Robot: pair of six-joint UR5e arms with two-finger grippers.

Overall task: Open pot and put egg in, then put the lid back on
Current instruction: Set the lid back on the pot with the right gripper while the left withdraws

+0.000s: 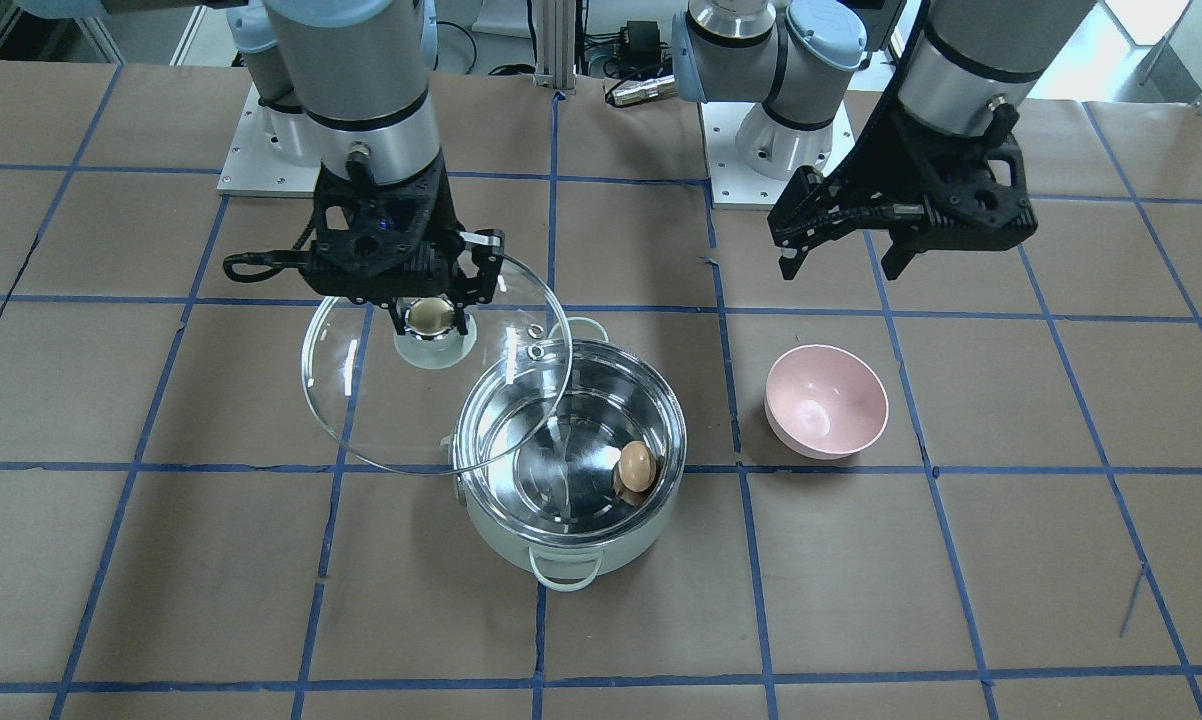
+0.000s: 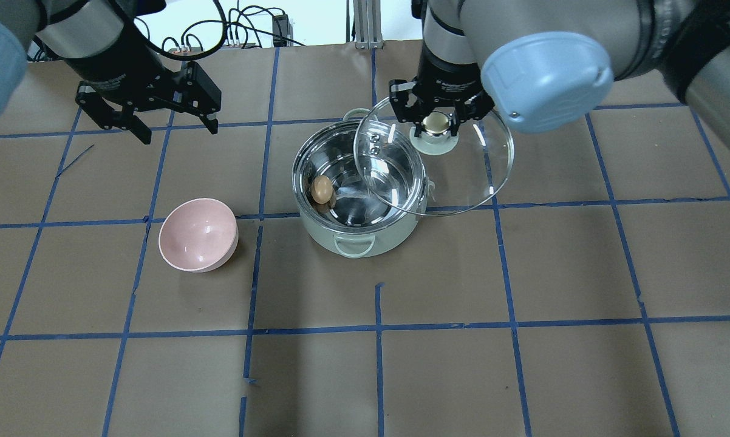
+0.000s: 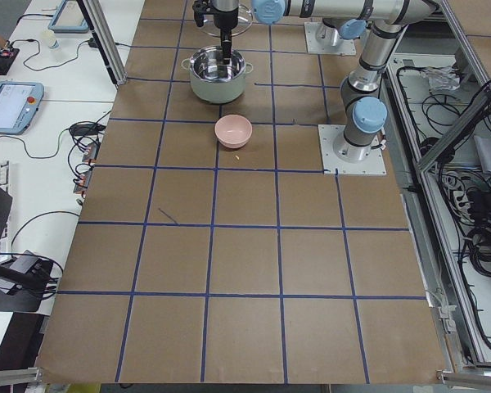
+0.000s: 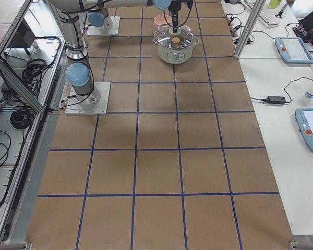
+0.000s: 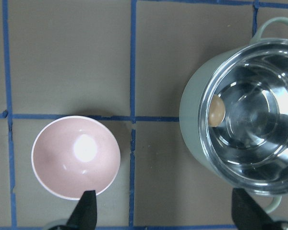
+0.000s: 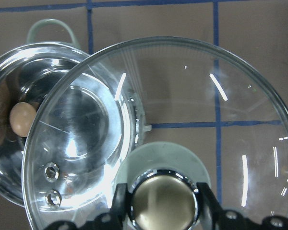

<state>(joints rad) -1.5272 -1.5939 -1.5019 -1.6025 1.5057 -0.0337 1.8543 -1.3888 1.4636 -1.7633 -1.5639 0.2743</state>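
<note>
We see a pink bowl [image 2: 198,234] standing upright on the brown paper table cover [image 2: 438,376], just beside a crossing of the blue tape lines [image 2: 378,328] that grid it. On the white side benches [image 4: 281,156] we find teach pendants [image 4: 289,49] and a black power adapter [image 4: 275,99] with its cable.
</note>
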